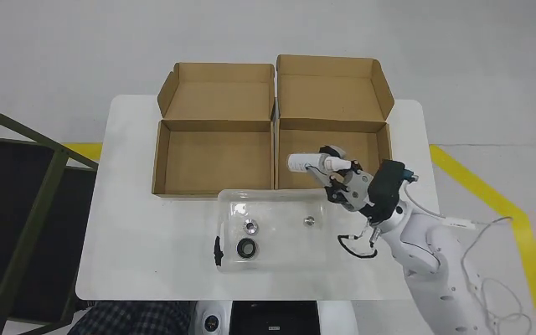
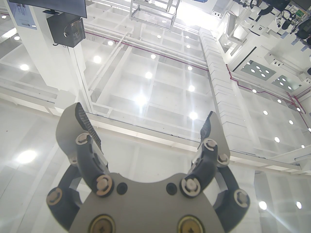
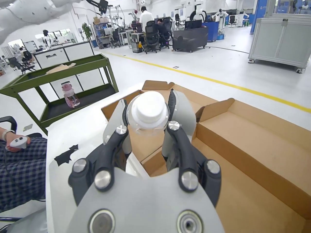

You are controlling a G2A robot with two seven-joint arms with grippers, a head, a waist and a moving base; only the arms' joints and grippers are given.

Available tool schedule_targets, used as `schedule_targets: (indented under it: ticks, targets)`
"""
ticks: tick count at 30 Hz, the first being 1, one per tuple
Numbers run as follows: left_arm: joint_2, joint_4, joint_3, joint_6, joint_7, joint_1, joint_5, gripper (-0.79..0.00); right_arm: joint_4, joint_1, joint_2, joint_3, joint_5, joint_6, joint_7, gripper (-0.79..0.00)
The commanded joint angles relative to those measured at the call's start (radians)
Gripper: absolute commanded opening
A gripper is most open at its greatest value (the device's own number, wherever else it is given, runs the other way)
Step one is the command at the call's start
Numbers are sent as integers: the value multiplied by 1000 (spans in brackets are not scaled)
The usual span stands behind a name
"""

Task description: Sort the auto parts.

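Because my right hand (image 3: 148, 105), past the clear tray (image 1: 276, 198), is clamped on the round white bottle (image 1: 300, 162), held sideways over the box (image 1: 373, 149) at 1 o'clock, the bottle may slip. Released high, it could bounce out. My left hand (image 2: 145, 118) is open.

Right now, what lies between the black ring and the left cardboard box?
A small metal part, lying inside the clear tray, as the top view shows.

Light was bright and even from overhead. The ceiling lamps (image 2: 148, 75) flared into streaks, and soft shadows lay on the table (image 1: 134, 234).
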Motion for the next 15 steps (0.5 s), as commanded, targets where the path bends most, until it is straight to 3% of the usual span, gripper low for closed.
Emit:
schedule_targets:
  ticks: [1,15]
  targets:
    - [0,0,0,0,0,0,0,0,-2,4,0,-4,-28,23,28,-785]
    - [0,0,0,0,0,0,0,0,85,114,-10,-78,-102,141,170,-785]
